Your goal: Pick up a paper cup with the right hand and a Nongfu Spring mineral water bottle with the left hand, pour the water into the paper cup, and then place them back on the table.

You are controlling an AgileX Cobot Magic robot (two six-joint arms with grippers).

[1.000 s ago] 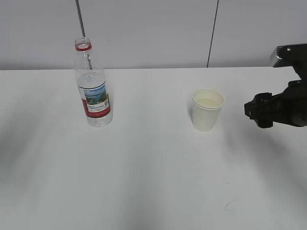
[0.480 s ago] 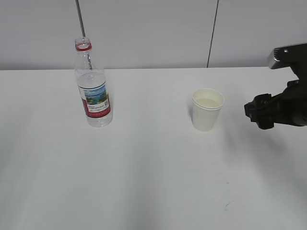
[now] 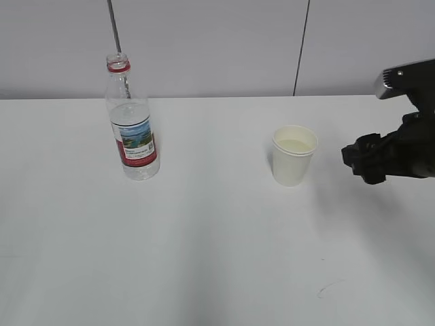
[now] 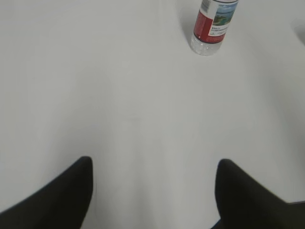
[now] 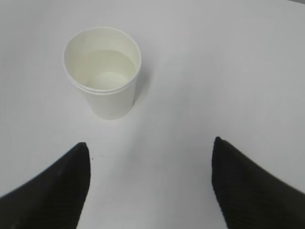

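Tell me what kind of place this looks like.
Probably a robot lab or test bench, not a kitchen: a bare white table against plain grey wall panels, with only a water bottle, a paper cup and a black robot claw.

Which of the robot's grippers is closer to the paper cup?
Right. The right gripper hangs open beside the paper cup; the left gripper is away on the bottle's side of the table.

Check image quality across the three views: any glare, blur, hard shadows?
Exterior view: even light, soft shadows only, paper cup and bottle sharp, right tool dark with little detail. Left wrist view: fingers blurred at the bottom edge, table flat white, bottle cropped at top. Right wrist view: cup in focus, water barely visible, no glare.
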